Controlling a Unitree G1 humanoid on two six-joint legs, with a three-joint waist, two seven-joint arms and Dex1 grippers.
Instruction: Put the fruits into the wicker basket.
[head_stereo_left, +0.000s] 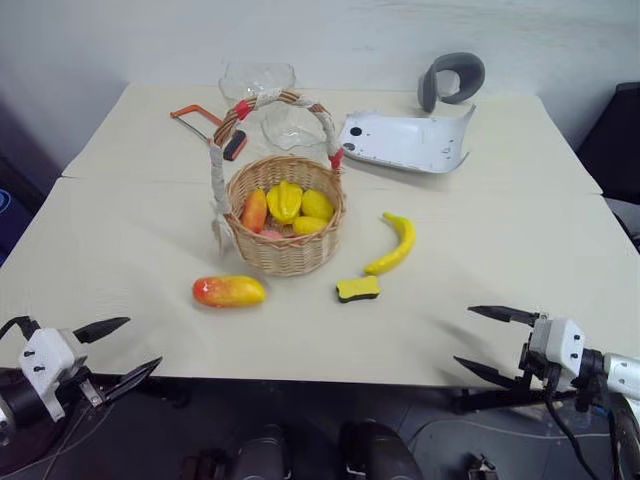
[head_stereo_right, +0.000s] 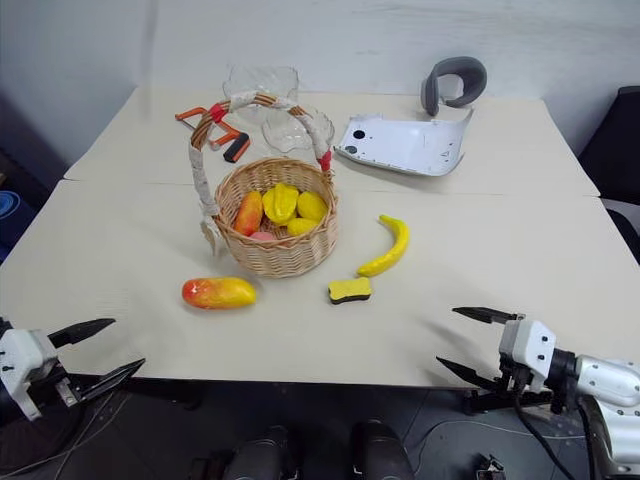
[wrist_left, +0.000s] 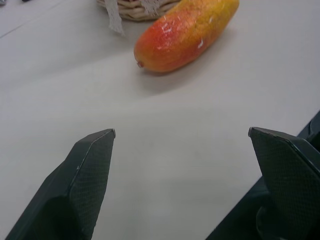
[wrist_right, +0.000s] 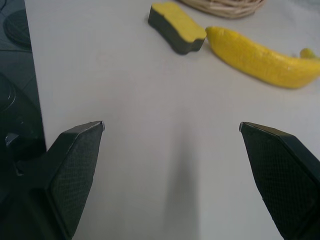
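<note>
1. Two pale tables (head_stereo_left: 120, 250) stand pushed together in front of a light wall.
2. The wicker basket (head_stereo_left: 285, 215) sits in the middle of the tables. Its tall handle is wrapped in white with red bands.
3. Inside the basket lie some yellow toy fruits and an orange one.
4. The mango (head_stereo_left: 229, 291) lies on the table at about 7 o'clock from the basket, just beside it but not touching.
5. The banana (head_stereo_left: 393, 245) lies on the table at about 4 o'clock from the basket, a little way off.
6. A small yellow-and-black sponge (head_stereo_left: 358, 289) lies near the low end of the banana, at about 5 o'clock from the basket.
7. Behind the basket, at 12 o'clock, stand two clear glass bowls (head_stereo_left: 258, 78). An orange hacksaw (head_stereo_left: 208, 127) lies at about 11 o'clock.
8. A white plastic shell (head_stereo_left: 405, 140) and a grey curved thing (head_stereo_left: 452, 78) lie at about 1 o'clock.
9. The left gripper (head_stereo_left: 115, 349) hangs at the near left edge of the table. Its jaws are spread wide and hold nothing.
10. The right gripper (head_stereo_left: 490, 343) hangs at the near right edge. Its jaws are spread wide too, with nothing between them.
</note>
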